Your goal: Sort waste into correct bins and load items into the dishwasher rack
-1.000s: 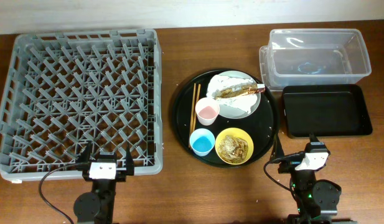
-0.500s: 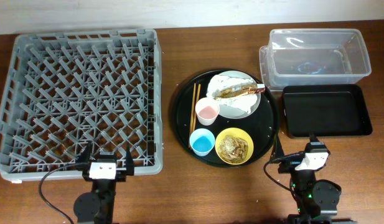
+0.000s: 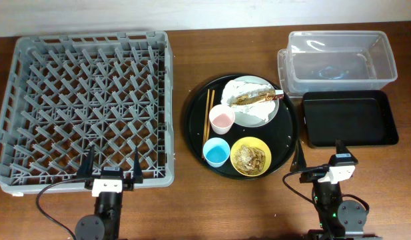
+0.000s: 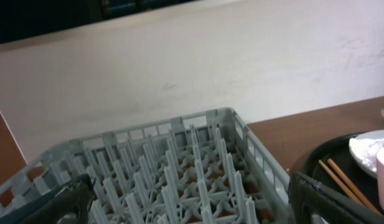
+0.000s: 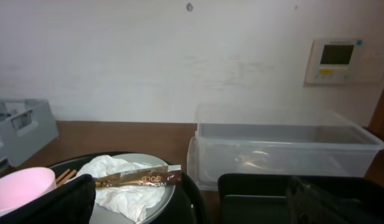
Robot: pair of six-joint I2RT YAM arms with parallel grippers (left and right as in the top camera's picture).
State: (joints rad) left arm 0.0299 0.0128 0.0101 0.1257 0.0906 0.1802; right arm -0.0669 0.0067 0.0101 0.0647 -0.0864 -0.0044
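The grey rack (image 3: 85, 107) fills the left; it also shows in the left wrist view (image 4: 179, 168). On the round black tray (image 3: 195, 127) sit a pale plate (image 3: 275, 110) with a white napkin (image 3: 255, 115) and a brown wrapper (image 3: 255, 97), a pink cup (image 3: 222, 120), a blue cup (image 3: 216, 153), chopsticks (image 3: 209, 112) and a yellow bowl (image 3: 250, 157) of brown scraps. The clear tub (image 3: 338, 60) and the black rectangular tray (image 3: 350, 119) stand at the right. My left gripper (image 3: 112, 163) is open at the rack's front edge. My right gripper (image 3: 318, 155) is open in front of the black rectangular tray.
The right wrist view shows the wrapper (image 5: 139, 179) on the napkin (image 5: 126, 193), the tub (image 5: 285, 143) and a white wall with a control panel (image 5: 338, 59) behind. Bare brown table lies between the rack and the round tray.
Both wrists have risen slightly, and their fingers now show longer from above. Nothing on the table has moved.
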